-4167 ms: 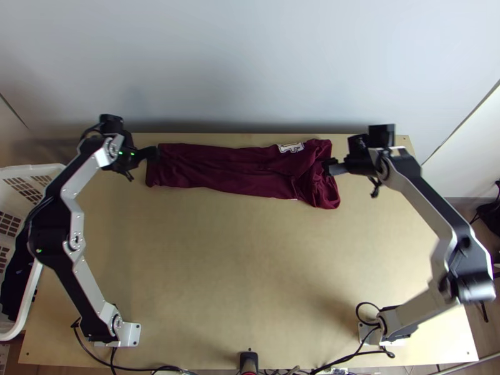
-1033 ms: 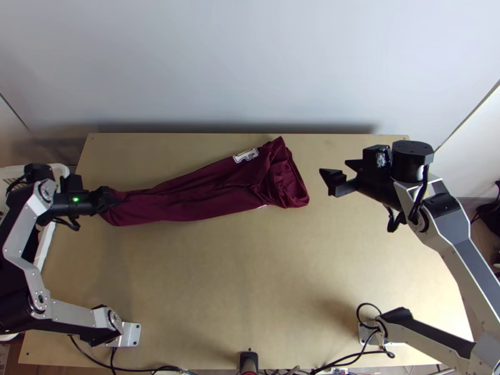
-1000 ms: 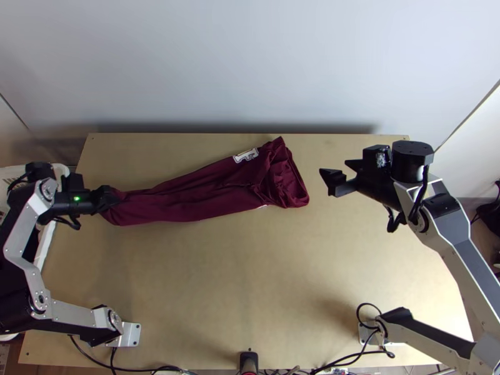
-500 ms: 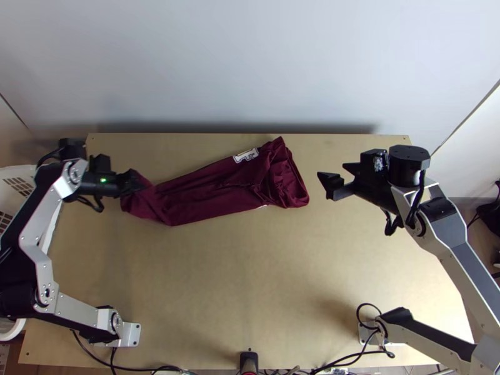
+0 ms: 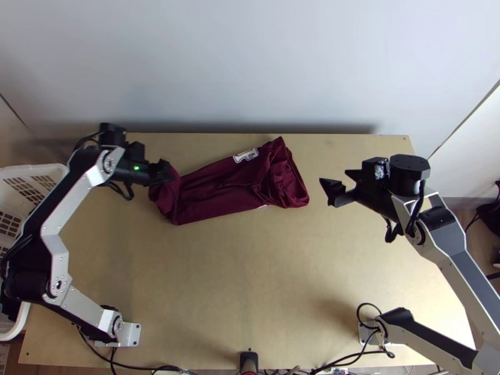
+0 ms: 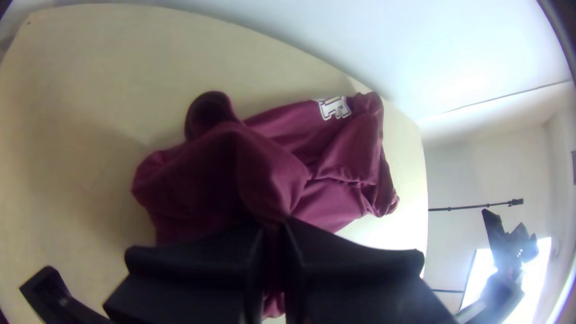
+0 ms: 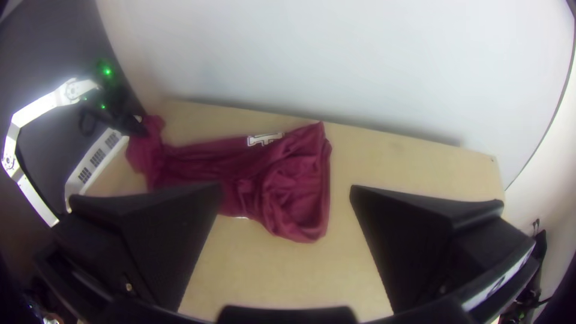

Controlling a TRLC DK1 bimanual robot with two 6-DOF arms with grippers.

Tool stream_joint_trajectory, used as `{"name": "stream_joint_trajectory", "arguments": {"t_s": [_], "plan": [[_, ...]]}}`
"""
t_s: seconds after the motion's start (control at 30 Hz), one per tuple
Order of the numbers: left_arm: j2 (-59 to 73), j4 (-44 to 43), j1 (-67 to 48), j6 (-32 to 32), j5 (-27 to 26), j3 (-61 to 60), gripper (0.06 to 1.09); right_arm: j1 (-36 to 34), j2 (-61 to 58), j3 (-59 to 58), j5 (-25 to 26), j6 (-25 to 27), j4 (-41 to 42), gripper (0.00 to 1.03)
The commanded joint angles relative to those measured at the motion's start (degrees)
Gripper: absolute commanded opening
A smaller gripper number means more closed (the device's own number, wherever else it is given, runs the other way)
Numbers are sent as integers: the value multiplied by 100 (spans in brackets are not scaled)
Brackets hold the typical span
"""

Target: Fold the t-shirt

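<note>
- the left gripper [image 5: 167, 170], above the table's far left part, has its fingers clamped on the left end of the t-shirt [image 5: 219, 189].
- from that grip the cloth hangs raised and bunched over the table [image 5: 250, 269].
- the rest of the t-shirt lies as a long, narrow strip across the table's far half, slanting, its right end rumpled; a white patch [image 5: 245, 155] sits along its far edge.
- the right gripper [image 5: 336, 177], above the table's far right part and apart from the cloth, has its fingers spread wide, nothing between them.
- a white basket [image 5: 22, 172] stands at the table's left side.
</note>
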State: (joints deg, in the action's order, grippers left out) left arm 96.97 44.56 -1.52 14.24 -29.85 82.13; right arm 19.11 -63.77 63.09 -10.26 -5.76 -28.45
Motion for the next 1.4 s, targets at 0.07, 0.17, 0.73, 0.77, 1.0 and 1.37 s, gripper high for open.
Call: {"name": "stream_joint_trajectory", "arguments": {"t_s": [0.07,0.17,0.73,0.77,1.0,1.37], "plan": [[411,-35,-815,281,181,594,10,-57,93,-192,7,-74,129,98],[595,-43,-1061,343,225,840,10,-110,119,-218,-2,-83,164,98],[1782,-35,-2107,703,339,2492,10,-303,339,-579,7,-162,226,98],[1861,-26,-2142,721,339,2615,10,-312,347,-596,7,-162,226,98],[2388,18,-2423,844,374,3477,10,-373,471,-710,7,-180,226,98],[3443,-254,-2898,1362,603,4760,10,-496,646,-956,7,-145,234,98]]}}
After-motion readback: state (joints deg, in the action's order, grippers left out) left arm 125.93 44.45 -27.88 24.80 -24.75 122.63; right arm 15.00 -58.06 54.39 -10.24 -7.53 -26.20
